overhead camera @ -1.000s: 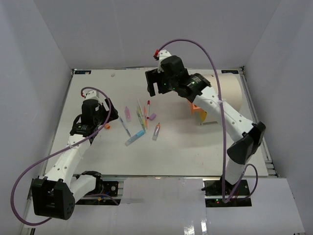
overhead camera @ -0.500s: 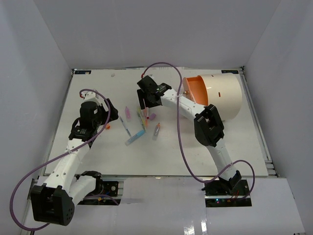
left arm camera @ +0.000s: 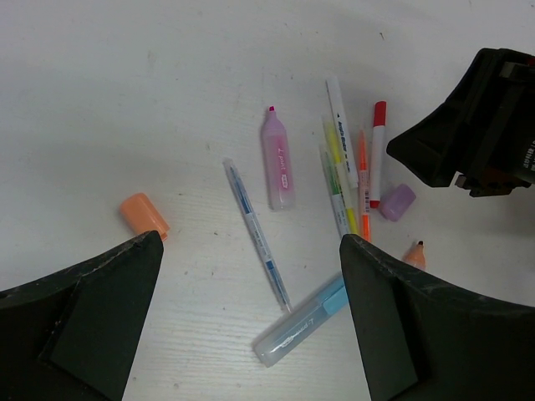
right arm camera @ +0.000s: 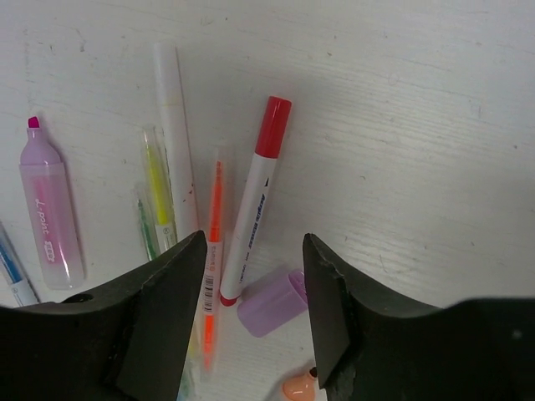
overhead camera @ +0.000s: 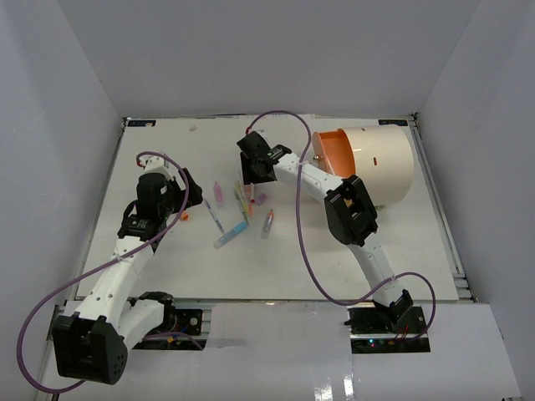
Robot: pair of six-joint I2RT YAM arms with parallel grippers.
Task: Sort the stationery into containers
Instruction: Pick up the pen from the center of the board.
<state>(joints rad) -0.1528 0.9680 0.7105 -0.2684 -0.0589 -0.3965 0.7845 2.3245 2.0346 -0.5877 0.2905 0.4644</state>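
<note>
Your right gripper [right arm camera: 253, 251], jaws apart, hangs with the red-capped white plastic marker [right arm camera: 261, 180] between them; picking seems next, calling for descent and closing.

In the right wrist view, a peach-tipped pen [right arm camera: 299, 387] is cut off by the lower edge, and only the end of a blue pen [right arm camera: 12, 282] is seen at the left edge. The orange pen [right arm camera: 211, 267] is blurred at its lower end, and the green highlighter [right arm camera: 147, 227] is partly hidden behind a finger [right arm camera: 142, 326] of the right gripper [right arm camera: 252, 246]. In the top view, the orange face [overhead camera: 336, 150] of the drum [overhead camera: 389, 167], near the tabletop's far right corner, is partly covered by the right arm [overhead camera: 305, 174].
</note>
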